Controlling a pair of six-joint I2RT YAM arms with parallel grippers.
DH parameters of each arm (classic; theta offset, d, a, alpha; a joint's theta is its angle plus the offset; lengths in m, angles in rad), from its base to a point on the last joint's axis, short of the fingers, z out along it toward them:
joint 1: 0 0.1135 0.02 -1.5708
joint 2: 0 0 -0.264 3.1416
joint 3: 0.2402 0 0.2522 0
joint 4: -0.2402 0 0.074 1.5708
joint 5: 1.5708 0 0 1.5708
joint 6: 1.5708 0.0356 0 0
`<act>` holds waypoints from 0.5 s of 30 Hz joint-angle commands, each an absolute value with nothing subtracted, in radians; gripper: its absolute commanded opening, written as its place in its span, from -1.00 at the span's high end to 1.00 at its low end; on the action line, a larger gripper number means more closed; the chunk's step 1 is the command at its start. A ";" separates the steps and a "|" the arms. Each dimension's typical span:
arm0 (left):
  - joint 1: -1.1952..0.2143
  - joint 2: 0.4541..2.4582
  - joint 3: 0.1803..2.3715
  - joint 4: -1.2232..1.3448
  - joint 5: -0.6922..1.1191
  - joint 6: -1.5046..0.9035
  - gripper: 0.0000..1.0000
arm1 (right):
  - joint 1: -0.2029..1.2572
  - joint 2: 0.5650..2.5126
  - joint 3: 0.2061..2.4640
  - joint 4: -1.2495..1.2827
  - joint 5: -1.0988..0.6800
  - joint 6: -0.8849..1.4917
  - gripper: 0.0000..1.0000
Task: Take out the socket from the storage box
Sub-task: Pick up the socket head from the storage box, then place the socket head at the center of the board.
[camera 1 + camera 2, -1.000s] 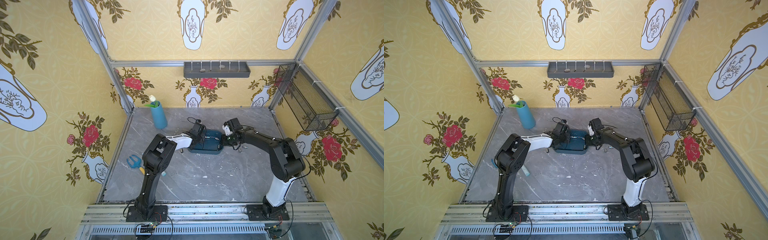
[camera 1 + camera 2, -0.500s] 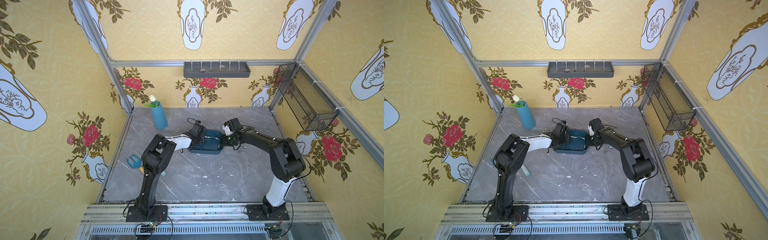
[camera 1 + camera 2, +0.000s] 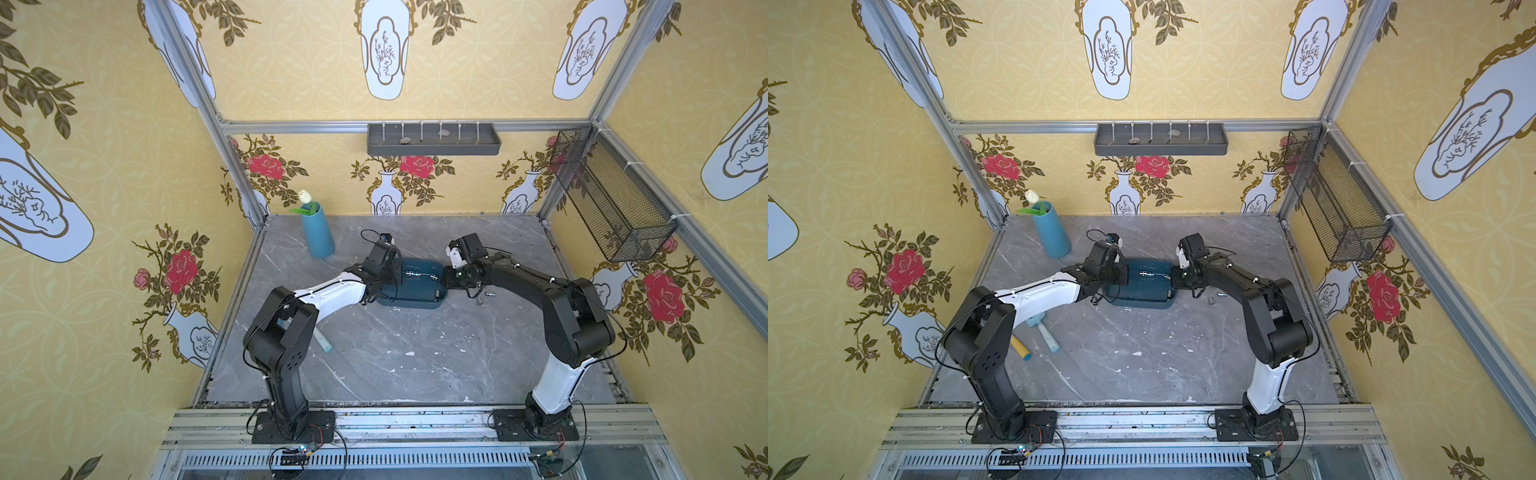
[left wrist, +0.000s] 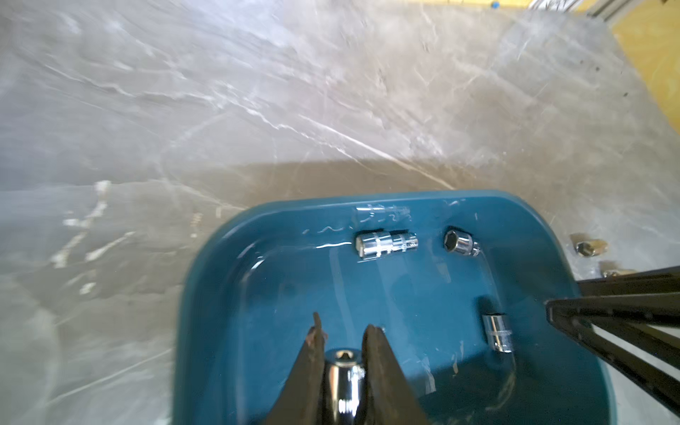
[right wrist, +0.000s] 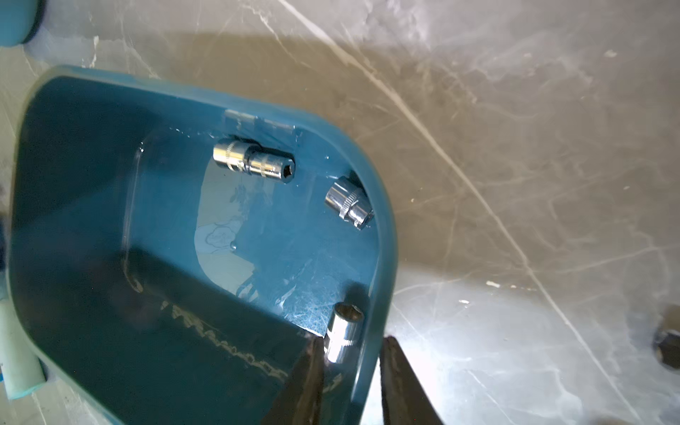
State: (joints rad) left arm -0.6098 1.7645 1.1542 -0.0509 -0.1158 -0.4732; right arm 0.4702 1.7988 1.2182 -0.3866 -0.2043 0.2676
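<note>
Jaws of the left gripper [image 4: 344, 333] are shut tight on a shiny socket [image 4: 344, 382], held low inside the box [image 4: 206, 279]. Jaws of the right gripper [image 5: 351, 344] are pinched over the box wall, it seems, though the view is cut off. More sockets [image 4: 386, 244] are left lying in the box. The held socket is judged small, hard, heavy for its size and slippery. It is best gripped across its round middle and lifted slowly.
</note>
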 commanded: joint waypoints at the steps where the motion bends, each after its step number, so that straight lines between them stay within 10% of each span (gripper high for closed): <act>1: -0.581 1.715 1.108 -0.087 -0.150 -0.494 0.65 | 0.471 1.775 1.244 -0.403 -0.196 0.259 0.34; 15: -0.406 1.574 0.828 -0.085 -0.157 -0.589 0.63 | 0.572 1.809 1.375 -0.424 -0.161 0.159 0.20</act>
